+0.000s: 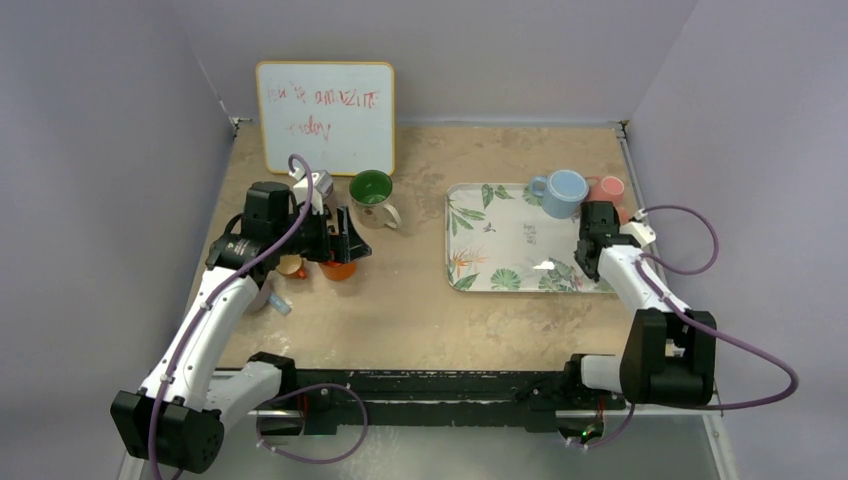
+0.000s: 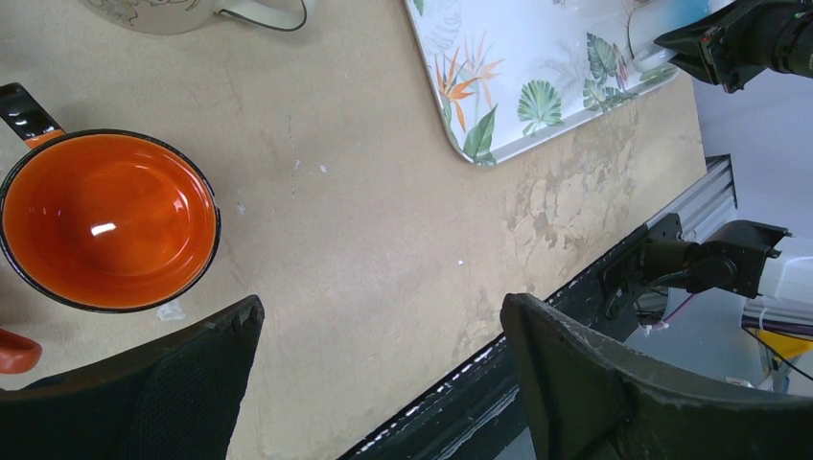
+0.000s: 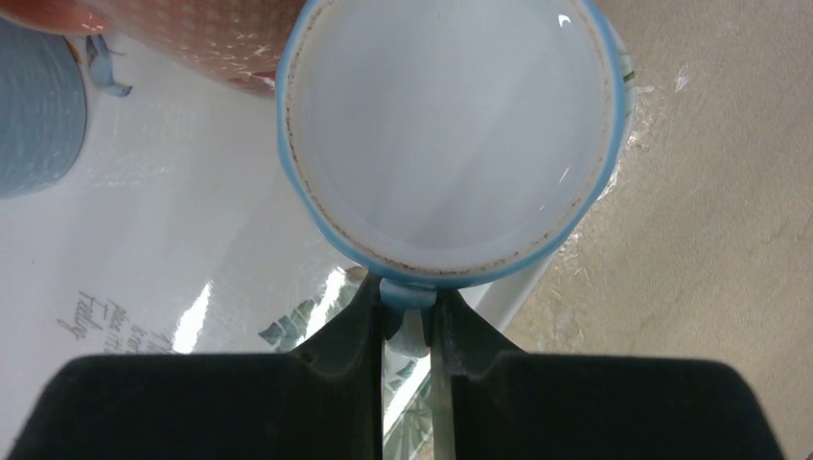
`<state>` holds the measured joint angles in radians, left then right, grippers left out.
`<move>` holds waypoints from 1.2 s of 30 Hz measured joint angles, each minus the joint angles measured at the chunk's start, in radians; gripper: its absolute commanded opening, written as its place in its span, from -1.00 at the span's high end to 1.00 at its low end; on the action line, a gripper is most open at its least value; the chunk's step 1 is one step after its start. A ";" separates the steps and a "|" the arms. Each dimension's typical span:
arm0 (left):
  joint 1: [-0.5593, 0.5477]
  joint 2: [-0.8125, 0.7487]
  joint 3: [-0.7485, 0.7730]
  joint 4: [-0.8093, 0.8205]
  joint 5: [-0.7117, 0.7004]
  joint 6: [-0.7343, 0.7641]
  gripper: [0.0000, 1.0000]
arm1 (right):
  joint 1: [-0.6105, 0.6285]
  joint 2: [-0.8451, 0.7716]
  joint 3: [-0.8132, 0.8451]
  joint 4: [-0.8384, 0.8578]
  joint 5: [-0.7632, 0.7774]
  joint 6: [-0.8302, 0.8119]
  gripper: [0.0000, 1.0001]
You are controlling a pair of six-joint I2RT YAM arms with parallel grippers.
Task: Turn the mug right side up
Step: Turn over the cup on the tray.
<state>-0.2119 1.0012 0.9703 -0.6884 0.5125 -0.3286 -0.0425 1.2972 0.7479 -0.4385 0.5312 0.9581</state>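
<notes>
Over the right edge of the leaf-print tray [image 3: 144, 249]: right gripper [image 3: 407, 331] pinched narrow on the handle of the blue-and-white mug [image 3: 451, 134]. Its white underside faces the wrist camera. Light-blue mug [image 1: 565, 192] and pink mug [image 1: 608, 188] stand at the tray's far right corner. Left of the tray: left gripper [image 2: 383, 383] spread wide, just beside an orange cup [image 2: 105, 220]. Green mug [image 1: 372, 190] beyond it.

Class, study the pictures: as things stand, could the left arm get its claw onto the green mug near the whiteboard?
Probably yes. The left claw is open and empty. The green mug stands upright just beyond it, with only bare table between them. The orange cup sits off to one side.
</notes>
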 measured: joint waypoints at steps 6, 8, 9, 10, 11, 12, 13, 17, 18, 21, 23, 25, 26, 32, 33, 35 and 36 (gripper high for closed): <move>0.000 -0.009 0.000 0.000 -0.003 0.000 -0.87 | -0.003 -0.007 0.022 -0.019 -0.064 -0.032 1.00; 0.000 -0.012 0.000 -0.001 -0.004 0.000 -0.87 | -0.004 -0.019 0.022 -0.011 -0.109 -0.050 1.00; 0.000 -0.014 0.000 -0.001 -0.004 0.000 -0.87 | -0.004 -0.031 0.021 -0.005 -0.142 -0.062 1.00; 0.000 -0.014 0.000 -0.001 -0.004 0.000 -0.87 | -0.004 -0.040 0.020 0.002 -0.168 -0.070 1.00; 0.000 -0.014 0.000 -0.001 -0.005 0.001 -0.87 | -0.003 -0.048 0.019 0.007 -0.193 -0.078 1.00; 0.000 -0.014 0.000 -0.001 -0.005 0.001 -0.87 | 0.000 -0.061 0.017 0.017 -0.233 -0.088 1.00; 0.000 -0.015 0.000 -0.001 -0.006 0.001 -0.87 | 0.003 -0.063 0.016 0.018 -0.238 -0.089 1.00; 0.000 -0.016 0.000 -0.001 -0.011 0.003 -0.88 | 0.043 -0.118 -0.005 0.019 -0.301 -0.088 1.00; 0.000 -0.016 0.000 -0.001 -0.011 0.004 -0.89 | 0.060 -0.135 -0.011 0.014 -0.313 -0.087 1.00; 0.000 -0.016 0.000 -0.001 -0.018 0.007 -0.92 | 0.109 -0.176 -0.020 0.001 -0.342 -0.088 1.00; 0.000 -0.016 0.000 -0.002 -0.027 0.008 -0.95 | 0.137 -0.198 -0.020 0.002 -0.356 -0.088 1.00; 0.000 -0.018 0.000 -0.005 -0.040 0.008 -0.99 | 0.158 -0.216 -0.022 0.007 -0.372 -0.089 1.00; 0.000 -0.019 0.000 -0.008 -0.048 0.008 -0.99 | 0.169 -0.227 -0.029 0.019 -0.380 -0.090 1.00; 0.000 -0.020 0.000 -0.022 -0.082 0.008 -0.99 | 0.192 -0.257 -0.117 0.139 -0.485 -0.129 1.00; 0.000 -0.020 0.000 -0.026 -0.088 0.008 -0.99 | 0.193 -0.257 -0.132 0.153 -0.509 -0.137 1.00; 0.000 -0.019 0.000 -0.031 -0.095 0.008 -0.99 | 0.195 -0.264 -0.147 0.187 -0.536 -0.150 1.00; 0.000 -0.018 0.000 -0.034 -0.098 0.008 -0.99 | 0.195 -0.272 -0.156 0.209 -0.560 -0.153 1.00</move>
<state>-0.2119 0.9836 0.9703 -0.7223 0.4145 -0.3210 0.1524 1.0256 0.5919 -0.2295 -0.0292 0.8051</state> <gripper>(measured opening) 0.994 0.180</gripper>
